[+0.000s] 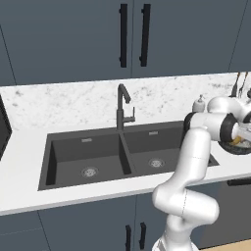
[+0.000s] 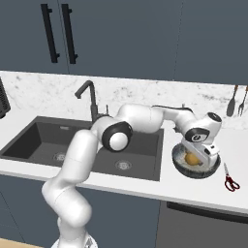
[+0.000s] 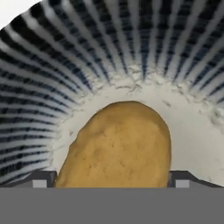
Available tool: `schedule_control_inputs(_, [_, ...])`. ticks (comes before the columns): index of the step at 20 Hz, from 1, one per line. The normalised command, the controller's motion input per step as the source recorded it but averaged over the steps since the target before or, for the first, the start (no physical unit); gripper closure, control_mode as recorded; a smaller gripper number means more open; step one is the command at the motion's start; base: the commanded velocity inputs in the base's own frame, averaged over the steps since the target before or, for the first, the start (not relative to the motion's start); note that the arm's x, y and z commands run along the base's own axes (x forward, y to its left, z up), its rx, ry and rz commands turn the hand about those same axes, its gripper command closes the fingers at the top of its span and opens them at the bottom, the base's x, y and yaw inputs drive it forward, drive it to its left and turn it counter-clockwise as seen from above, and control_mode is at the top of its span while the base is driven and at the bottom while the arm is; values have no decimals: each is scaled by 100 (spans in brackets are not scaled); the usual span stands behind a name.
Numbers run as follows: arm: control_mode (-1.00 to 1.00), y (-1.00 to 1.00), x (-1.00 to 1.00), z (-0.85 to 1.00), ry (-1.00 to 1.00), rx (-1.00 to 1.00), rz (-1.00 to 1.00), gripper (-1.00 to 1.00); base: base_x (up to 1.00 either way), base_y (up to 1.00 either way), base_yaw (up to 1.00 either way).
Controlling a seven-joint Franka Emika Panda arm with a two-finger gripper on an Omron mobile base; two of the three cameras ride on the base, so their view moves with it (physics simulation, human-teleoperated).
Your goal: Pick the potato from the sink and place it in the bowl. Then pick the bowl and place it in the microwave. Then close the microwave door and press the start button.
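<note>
The white arm rises from its base, bends at a dark-jointed elbow and stretches out to its right, the forearm running nearly level before the wrist turns downward. The end effector [image 2: 201, 157] hangs at the end of that reach, pointing down and tilted slightly. In the hand view its two dark fingertips [image 3: 41, 179] stand wide apart at the lower edge, one at each side, the jaws closed on the potato.

Counts: 1 potato [image 3: 117, 146], 1 bowl [image 2: 180, 163], 2 sink basins [image 1: 105, 157], 2 drains, 1 faucet [image 1: 122, 105], 1 pair of scissors [image 2: 230, 181] lower right.
</note>
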Motion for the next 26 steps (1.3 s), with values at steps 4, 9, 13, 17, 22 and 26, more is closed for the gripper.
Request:
schedule_control_inputs(4, [-100, 11, -32, 24, -15, 0, -1, -100, 0, 0, 0])
schedule_control_inputs(9, [-100, 20, -54, 33, -5, 0, 0, -100, 0, 0, 0])
schedule_control_inputs(13, [-100, 43, -58, 54, 0, -6, 0, -100, 0, 0, 0])
schedule_control_inputs(17, [-100, 44, -69, 68, 0, -7, 3, -100, 0, 0, 0])
schedule_control_inputs(22, [-100, 47, -37, 42, 8, -12, 13, -100, 0, 0, 0])
schedule_control_inputs(26, [-100, 54, -35, 14, 2, -14, 13, -100, 0, 0, 0])
